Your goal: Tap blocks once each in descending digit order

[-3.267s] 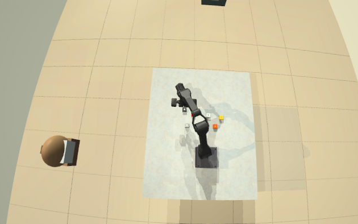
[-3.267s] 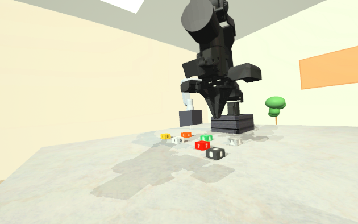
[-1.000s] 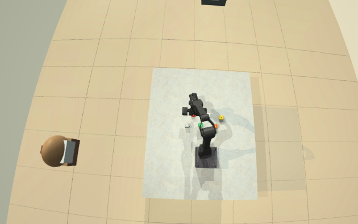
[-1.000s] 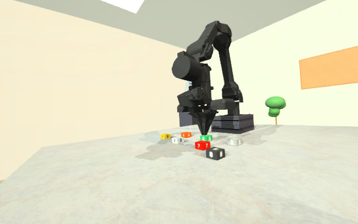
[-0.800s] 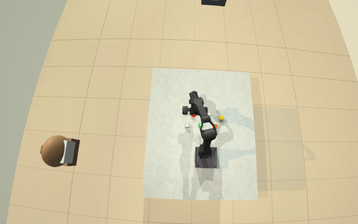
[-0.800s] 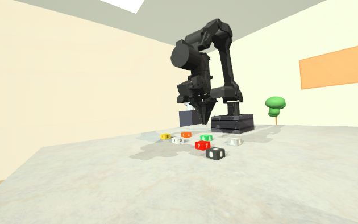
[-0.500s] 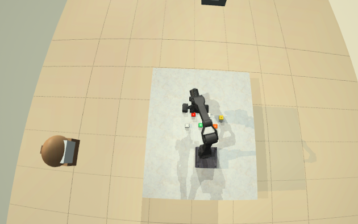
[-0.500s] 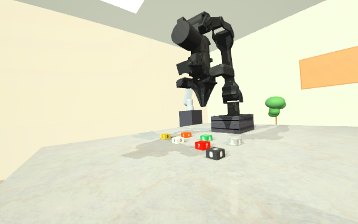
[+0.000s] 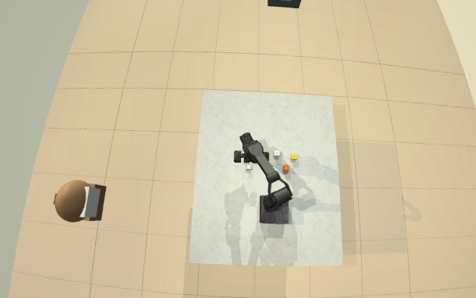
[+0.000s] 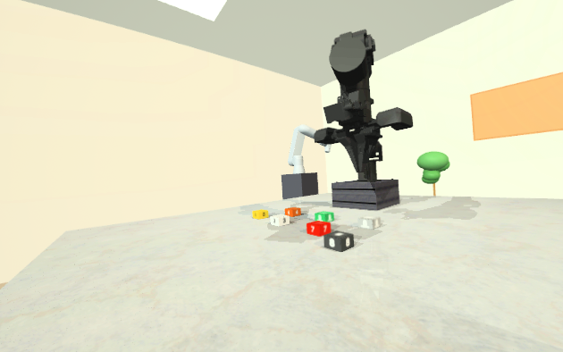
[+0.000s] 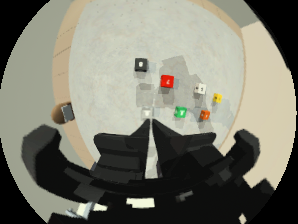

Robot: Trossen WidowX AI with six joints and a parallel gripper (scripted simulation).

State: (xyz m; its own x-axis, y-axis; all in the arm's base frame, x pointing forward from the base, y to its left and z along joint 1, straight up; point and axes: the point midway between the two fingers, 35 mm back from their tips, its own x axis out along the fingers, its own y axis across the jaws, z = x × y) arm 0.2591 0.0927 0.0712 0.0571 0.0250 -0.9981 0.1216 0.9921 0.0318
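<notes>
My gripper (image 10: 361, 174) (image 11: 150, 121) is shut and empty, high above the table near the pale grey block (image 9: 248, 167) (image 10: 369, 222) (image 11: 146, 113). A red block (image 10: 318, 228) (image 11: 167, 81) reads 7. A black block (image 10: 339, 241) (image 11: 141, 64) has a round digit I cannot read surely. A green block (image 10: 324, 216) (image 11: 180, 112), a white block (image 9: 276, 153) (image 10: 280, 220) (image 11: 200, 88), an orange block (image 9: 285, 168) (image 10: 292, 212) (image 11: 205, 115) and a yellow block (image 9: 294, 156) (image 10: 260, 214) (image 11: 217, 98) have digits too small to read surely. The arm hides black, red and green in the top view.
The blocks stand apart on the pale table (image 9: 219, 113) (image 10: 147, 277). The arm's dark base (image 9: 274, 217) (image 10: 353, 195) stands behind them in the exterior view. A white arm on a dark pedestal (image 10: 299, 185) stands in the background.
</notes>
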